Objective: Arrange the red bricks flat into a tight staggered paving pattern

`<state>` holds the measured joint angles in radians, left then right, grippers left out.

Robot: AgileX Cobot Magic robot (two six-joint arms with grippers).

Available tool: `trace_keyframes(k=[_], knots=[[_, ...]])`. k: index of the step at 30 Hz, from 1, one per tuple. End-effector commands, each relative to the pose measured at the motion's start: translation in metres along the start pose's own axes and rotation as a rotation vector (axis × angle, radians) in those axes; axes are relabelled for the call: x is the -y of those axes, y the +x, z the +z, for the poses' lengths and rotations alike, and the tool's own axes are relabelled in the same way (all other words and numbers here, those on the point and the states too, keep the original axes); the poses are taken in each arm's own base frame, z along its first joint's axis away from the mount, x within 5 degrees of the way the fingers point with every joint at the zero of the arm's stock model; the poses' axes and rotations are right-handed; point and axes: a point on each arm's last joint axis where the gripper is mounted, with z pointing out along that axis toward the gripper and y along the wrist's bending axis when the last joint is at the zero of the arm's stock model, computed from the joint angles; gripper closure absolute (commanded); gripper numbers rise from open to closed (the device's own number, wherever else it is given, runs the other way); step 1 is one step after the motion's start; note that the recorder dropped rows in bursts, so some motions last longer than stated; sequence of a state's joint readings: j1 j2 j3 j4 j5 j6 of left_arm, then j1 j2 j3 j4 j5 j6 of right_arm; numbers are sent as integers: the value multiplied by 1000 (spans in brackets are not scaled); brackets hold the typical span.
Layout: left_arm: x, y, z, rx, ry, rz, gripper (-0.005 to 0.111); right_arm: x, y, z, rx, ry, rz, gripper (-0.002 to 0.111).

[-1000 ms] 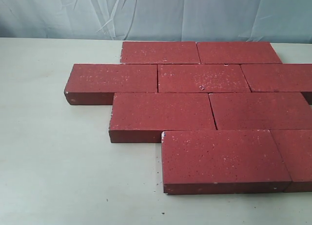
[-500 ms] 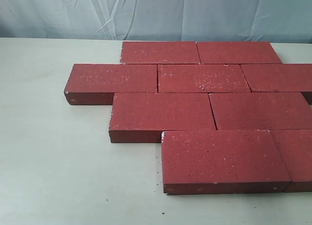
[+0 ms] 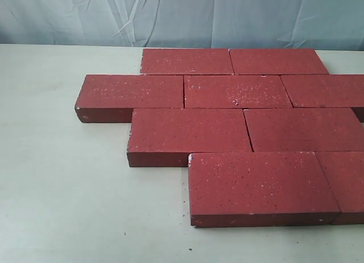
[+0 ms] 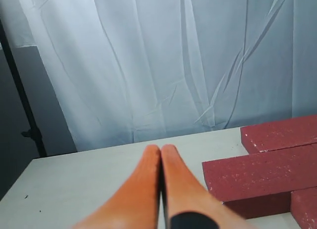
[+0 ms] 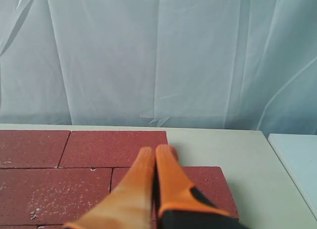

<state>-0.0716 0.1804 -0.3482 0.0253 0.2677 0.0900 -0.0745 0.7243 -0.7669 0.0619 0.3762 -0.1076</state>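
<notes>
Several dark-red bricks [image 3: 189, 128] lie flat on the pale table [image 3: 62, 183] in four offset rows, edges touching. The nearest row's brick [image 3: 259, 186] sits at the front right. Neither arm shows in the exterior view. In the left wrist view my left gripper [image 4: 160, 148] is shut and empty, its orange fingers pressed together above bare table, left of the bricks [image 4: 257, 172]. In the right wrist view my right gripper [image 5: 157, 149] is shut and empty, hovering over the bricks [image 5: 116, 148] near their outer end.
A wrinkled white curtain [image 3: 182, 15] hangs behind the table. A dark stand [image 4: 22, 100] rises at the table's far side in the left wrist view. A second white surface [image 5: 297, 154] lies beside the table in the right wrist view.
</notes>
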Motion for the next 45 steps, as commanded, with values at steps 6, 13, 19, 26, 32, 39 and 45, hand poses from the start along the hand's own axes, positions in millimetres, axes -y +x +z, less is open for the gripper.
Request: trace_keyframes(k=[6, 13, 19, 26, 32, 39, 45], knots=[[1, 27, -10, 37, -22, -20, 107, 1, 0, -1, 8, 5, 4, 109], [3, 51, -10, 10, -50, -35, 107, 1, 0, -1, 8, 5, 4, 109], [5, 70, -5, -39, -52, -73, 107, 1, 0, -1, 8, 5, 4, 109], [7, 89, -2, -73, -43, -96, 107, 1, 0, -1, 13, 6, 4, 109], [9, 100, 0, -105, -41, -96, 107, 1, 0, -1, 12, 6, 6, 109], [9, 102, 0, -129, -47, -130, 107, 1, 0, -1, 12, 6, 6, 109], [9, 101, 0, -124, -51, -135, 107, 1, 0, -1, 12, 6, 6, 109]])
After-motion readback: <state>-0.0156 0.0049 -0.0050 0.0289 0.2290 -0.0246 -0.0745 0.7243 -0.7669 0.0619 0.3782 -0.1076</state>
